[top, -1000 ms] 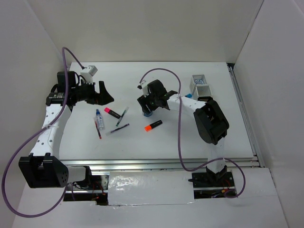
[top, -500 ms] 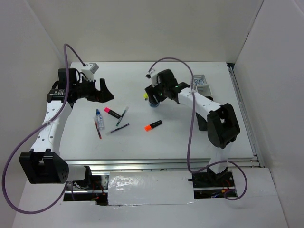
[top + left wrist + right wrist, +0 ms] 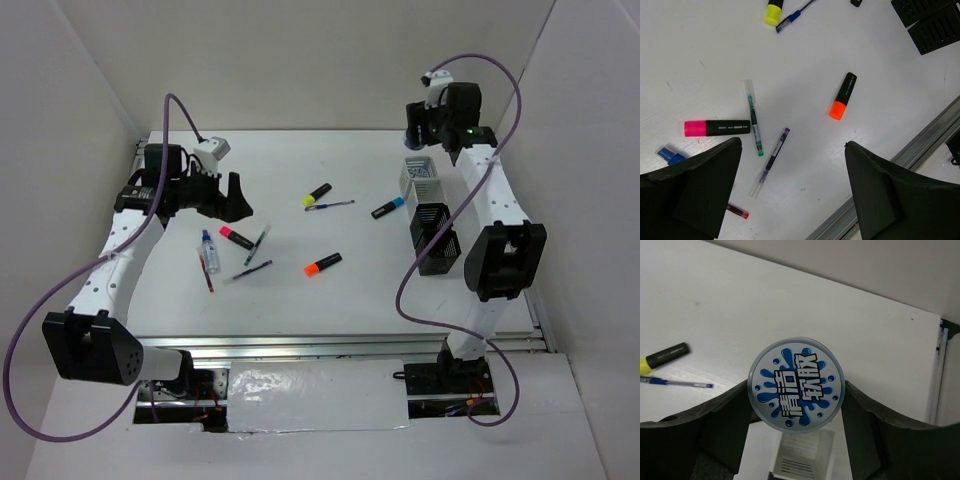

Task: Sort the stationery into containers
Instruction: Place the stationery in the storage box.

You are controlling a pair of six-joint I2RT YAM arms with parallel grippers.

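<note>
Gel tub (image 3: 796, 382) gripped in our right hand (image 3: 796, 407) above the white bin (image 3: 802, 455), far right corner; left hand (image 3: 790, 190) wide.

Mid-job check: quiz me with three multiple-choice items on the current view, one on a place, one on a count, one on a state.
1. Where is the black highlighter with the orange cap? A on the white table; B inside a container; C held in the air.
2. How many highlighters lie on the table? A two; B six; C four.
3. The right claw is: A open, empty; B shut on the round blue-white gel tub; C shut on a pen.

Key: 1 A, it lies flat mid-table. 2 C, caps orange, yellow, pink, blue. 3 B, the tub sits clamped in it.
</note>
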